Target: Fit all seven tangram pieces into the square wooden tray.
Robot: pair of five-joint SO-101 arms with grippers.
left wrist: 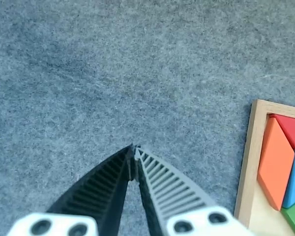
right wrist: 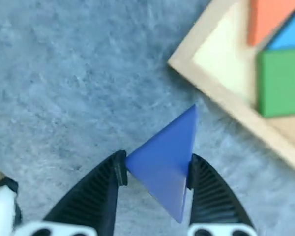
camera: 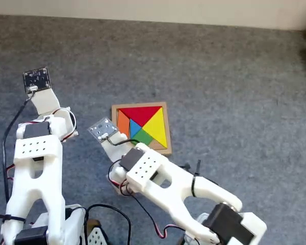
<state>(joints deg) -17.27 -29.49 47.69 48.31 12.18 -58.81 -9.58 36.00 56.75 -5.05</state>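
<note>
Both fingers of my right pincer [right wrist: 156, 167] are closed on a blue triangle [right wrist: 166, 169], one finger at a corner and the other on the long edge opposite, with the flat face turned up toward my wrist camera. One of the triangle's free tips points at the tray [right wrist: 186, 49] and sits just beside one of its corners, outside the rim. I cannot tell whether the triangle is resting on the carpet [right wrist: 64, 73] or is lifted off it.

Inside that corner the tray's pale floor is bare. Past the bare patch lie a green piece [right wrist: 280, 78], a light blue piece [right wrist: 290, 37] and an orange piece [right wrist: 270, 17], packed edge to edge.

From above, the tray also holds a red triangle [camera: 142, 113] along its far side and a yellow triangle [camera: 157, 127] along its right side. Both meet the other pieces near the middle. Another bare bit of wood shows at the tray's near right corner.

My left pincer [left wrist: 134, 157] is closed on nothing, its tips touching over grey carpet. The tray is off to one side of it, apart.
</note>
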